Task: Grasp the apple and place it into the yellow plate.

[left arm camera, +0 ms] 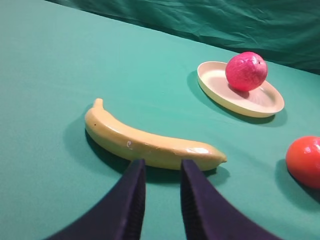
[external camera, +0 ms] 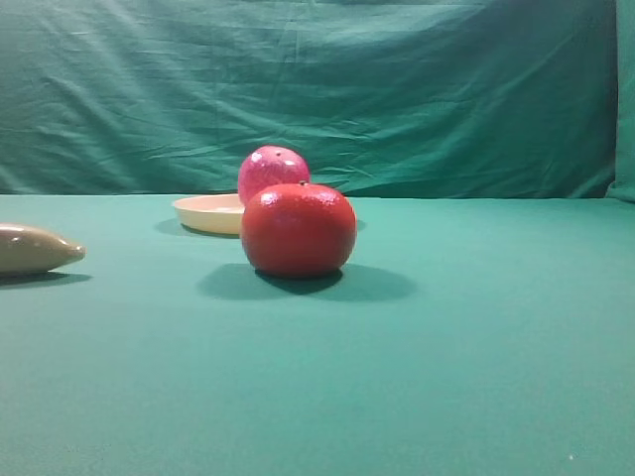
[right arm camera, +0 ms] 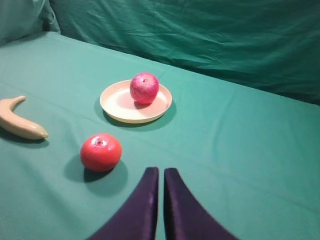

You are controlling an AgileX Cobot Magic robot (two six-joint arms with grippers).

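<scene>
A: Looking at the apple (right arm camera: pixel 144 88), it sits inside the yellow plate (right arm camera: pixel 114 101), toward the far side of the dish, resting on the plate floor. Judging by how things lie, the placing looks done.

B: And how would it handle if it needed another grasp?

A: My guess is rigid and fairly light, with a round body that wants to roll. The speckled skin looks matte rather than glossy, so probably not too slippery. I would take it across the widest part, fingers on opposite sides, coming from above so the low rim stays out of the way. The plate is shallow and could slide on the green cloth (right arm camera: pixel 240 140) if nudged.

B: What are the tools doing?

A: The right gripper (right arm camera: pixel 159 172) is clenched, its two dark fingers pressed nearly together with only a thin seam between them, and nothing in them. It hangs over bare cloth, well apart from the plate, with the orange-red fruit (right arm camera: pixel 100 152) nearer on its left.

B: The other one?

A: The left gripper (left arm camera: pixel 161 167) stands with a modest gap between its fingers, released and empty. Its tips sit just in front of the banana (left arm camera: pixel 145 142), which lies on the cloth; I cannot tell whether they touch it. In that view the apple (left arm camera: pixel 246 71) is far off in the plate (left arm camera: pixel 215 82).
</scene>
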